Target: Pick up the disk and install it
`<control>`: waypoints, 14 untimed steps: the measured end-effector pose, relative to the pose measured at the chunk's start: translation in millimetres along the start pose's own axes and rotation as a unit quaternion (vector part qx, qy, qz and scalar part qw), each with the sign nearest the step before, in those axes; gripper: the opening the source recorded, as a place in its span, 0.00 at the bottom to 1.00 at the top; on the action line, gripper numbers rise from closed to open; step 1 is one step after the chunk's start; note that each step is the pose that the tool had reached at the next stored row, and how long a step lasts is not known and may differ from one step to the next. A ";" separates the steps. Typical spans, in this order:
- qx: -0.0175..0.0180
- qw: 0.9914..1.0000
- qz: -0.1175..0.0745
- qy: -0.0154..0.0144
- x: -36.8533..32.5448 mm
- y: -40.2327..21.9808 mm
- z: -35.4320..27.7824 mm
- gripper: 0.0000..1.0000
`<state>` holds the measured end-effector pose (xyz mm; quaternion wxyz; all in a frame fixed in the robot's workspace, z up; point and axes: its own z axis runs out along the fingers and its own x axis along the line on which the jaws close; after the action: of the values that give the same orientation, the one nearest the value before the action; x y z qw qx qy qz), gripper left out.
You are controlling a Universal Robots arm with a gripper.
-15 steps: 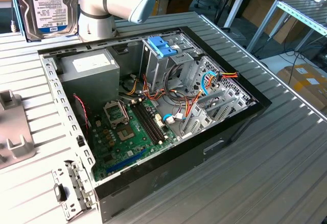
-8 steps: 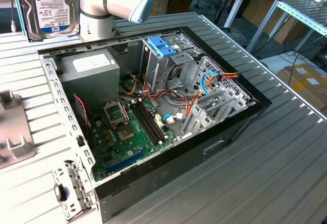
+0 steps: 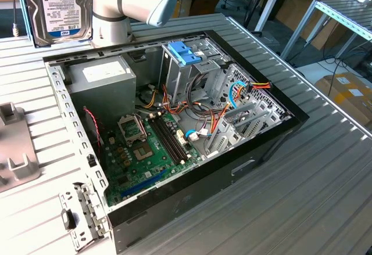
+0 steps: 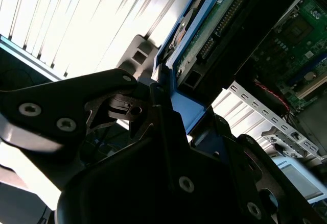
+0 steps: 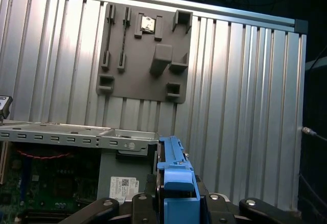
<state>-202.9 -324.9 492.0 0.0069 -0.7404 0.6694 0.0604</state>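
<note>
High in the exterior view's upper left, the disk (image 3: 61,8) stood on end, its long side up and down. The gripper (image 5: 176,203) squeezed its blue rail (image 5: 176,175). The open computer case (image 3: 174,208) sat lower right of it.

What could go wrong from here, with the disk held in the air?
1. The gripper grips the disk by one end of its light-blue bracket; it might tilt or slip.
2. Loose cables crowd the drive cage; they could snag the disk.
3. The motherboard lies exposed; a dropped disk could damage it.
</note>
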 end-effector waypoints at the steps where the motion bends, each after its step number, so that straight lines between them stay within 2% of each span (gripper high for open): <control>1: 0.000 1.000 0.000 0.000 0.0 -0.3 0.0 0.37; 14: 0.000 1.000 0.000 0.000 0.7 -6.2 0.3 0.37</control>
<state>-196.7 -324.9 491.2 0.0069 -0.7404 0.6694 0.0603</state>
